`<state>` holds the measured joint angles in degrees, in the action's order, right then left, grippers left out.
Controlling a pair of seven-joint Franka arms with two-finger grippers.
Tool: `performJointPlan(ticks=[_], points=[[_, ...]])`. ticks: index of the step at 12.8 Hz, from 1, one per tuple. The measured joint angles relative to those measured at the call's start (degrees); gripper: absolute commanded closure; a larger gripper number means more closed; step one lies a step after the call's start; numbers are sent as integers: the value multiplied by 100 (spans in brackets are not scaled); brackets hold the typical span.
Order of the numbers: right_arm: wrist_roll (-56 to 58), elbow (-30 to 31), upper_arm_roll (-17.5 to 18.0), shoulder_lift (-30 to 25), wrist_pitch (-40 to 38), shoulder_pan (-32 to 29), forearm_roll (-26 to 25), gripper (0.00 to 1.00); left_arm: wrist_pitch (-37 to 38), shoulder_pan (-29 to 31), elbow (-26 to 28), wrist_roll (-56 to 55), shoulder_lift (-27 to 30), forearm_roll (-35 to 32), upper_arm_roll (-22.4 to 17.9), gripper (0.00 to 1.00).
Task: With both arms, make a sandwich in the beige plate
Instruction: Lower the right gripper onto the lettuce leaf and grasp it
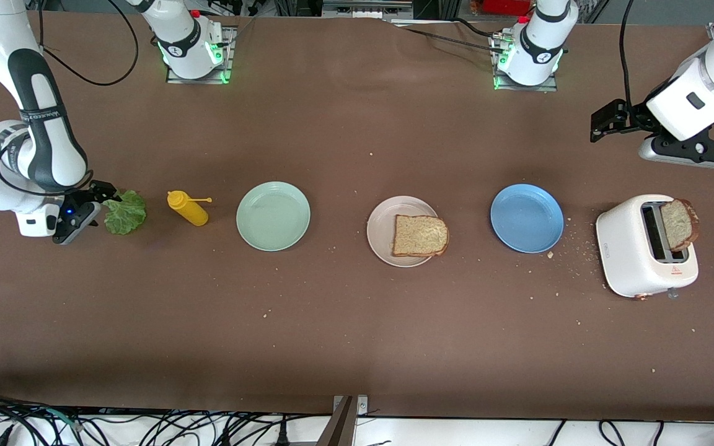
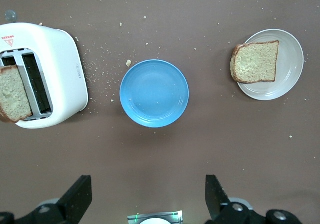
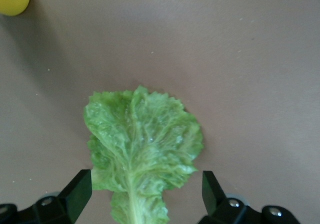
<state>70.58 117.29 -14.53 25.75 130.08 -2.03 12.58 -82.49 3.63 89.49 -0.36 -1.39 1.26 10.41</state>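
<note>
The beige plate [image 1: 381, 230] sits mid-table and carries one slice of brown bread [image 1: 419, 235]. A second slice [image 1: 679, 223] stands up out of the white toaster [image 1: 633, 248] at the left arm's end. A green lettuce leaf [image 1: 125, 212] lies flat on the table at the right arm's end. My right gripper [image 1: 98, 203] is low at the leaf's edge and open. In the right wrist view its fingers [image 3: 80, 194] stand either side of the lettuce [image 3: 142, 144] stem without touching it. My left gripper [image 1: 605, 121] hangs open and empty, high over the table near the toaster.
A yellow squeeze bottle [image 1: 188, 209] lies beside the lettuce, with a mint-green plate [image 1: 273, 216] between it and the beige plate. An empty blue plate [image 1: 527, 218] sits between the beige plate and the toaster. Crumbs lie around the toaster and blue plate.
</note>
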Motion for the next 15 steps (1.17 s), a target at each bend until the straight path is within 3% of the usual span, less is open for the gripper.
performJointPlan(ticks=[3,4,7,9,15], points=[[-3,94,0,19,18,0,0,4,3,1,0,0,0,0,0,0],[-3,116,0,37,20,0,0,15,4,1,0,-1,0,0,0,0],[-4,127,0,143,50,-2,0,71,4,1,0,-3,0,0,0,0],[-3,127,0,181,90,-2,0,99,5,1,0,-3,0,0,0,0],[-2,56,1,167,120,-1,0,100,6,1,0,-4,0,0,0,0]])
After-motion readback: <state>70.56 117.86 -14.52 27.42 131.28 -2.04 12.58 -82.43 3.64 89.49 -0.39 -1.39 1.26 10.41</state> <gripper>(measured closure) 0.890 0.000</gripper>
